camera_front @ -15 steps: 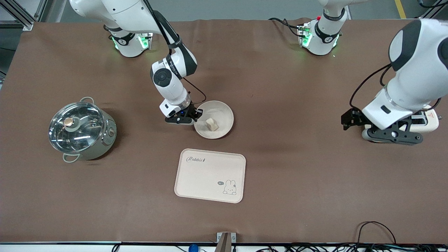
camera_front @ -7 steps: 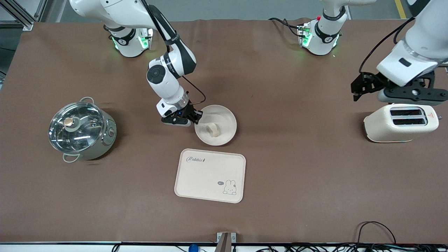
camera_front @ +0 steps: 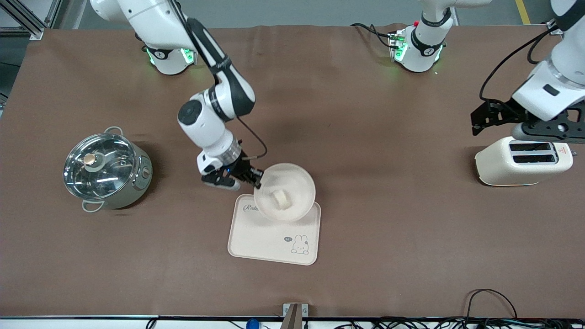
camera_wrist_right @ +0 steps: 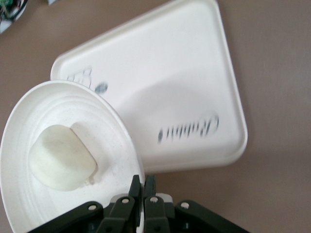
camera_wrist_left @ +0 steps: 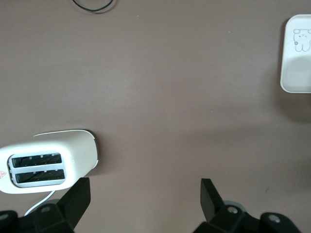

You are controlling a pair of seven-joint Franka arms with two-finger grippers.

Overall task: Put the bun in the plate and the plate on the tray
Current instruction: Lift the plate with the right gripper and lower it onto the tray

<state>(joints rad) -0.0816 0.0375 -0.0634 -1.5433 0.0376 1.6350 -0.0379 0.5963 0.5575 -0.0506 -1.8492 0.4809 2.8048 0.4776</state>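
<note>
In the front view, our right hand (camera_front: pixel 255 179) pinches the rim of the plate (camera_front: pixel 292 183) and holds it up over the tray (camera_front: pixel 256 237). The plate covers part of the "Rabbit" word on the tray. The bun (camera_front: pixel 281 199) sits in the plate. The tray lies flat on the brown worktop (camera_front: pixel 388 228). A shiny pot (camera_front: pixel 106 170) with a glass lid stands toward the right arm's end. Our left hand (camera_front: pixel 525 123) hangs over the worktop beside the toaster (camera_front: pixel 523 161), with its fingers spread wide and nothing in them.

In the left wrist view, we see the two spread fingers (camera_wrist_left: pixel 211 199), the toaster (camera_wrist_left: pixel 48 160) with its two slots, and a corner of the tray (camera_wrist_left: pixel 294 77).

In the right wrist view, our fingers (camera_wrist_right: pixel 137 191) are pressed together on the plate's edge (camera_wrist_right: pixel 116 126). The bun (camera_wrist_right: pixel 60 156) rests inside the plate. The tray (camera_wrist_right: pixel 184 87) is under it.
</note>
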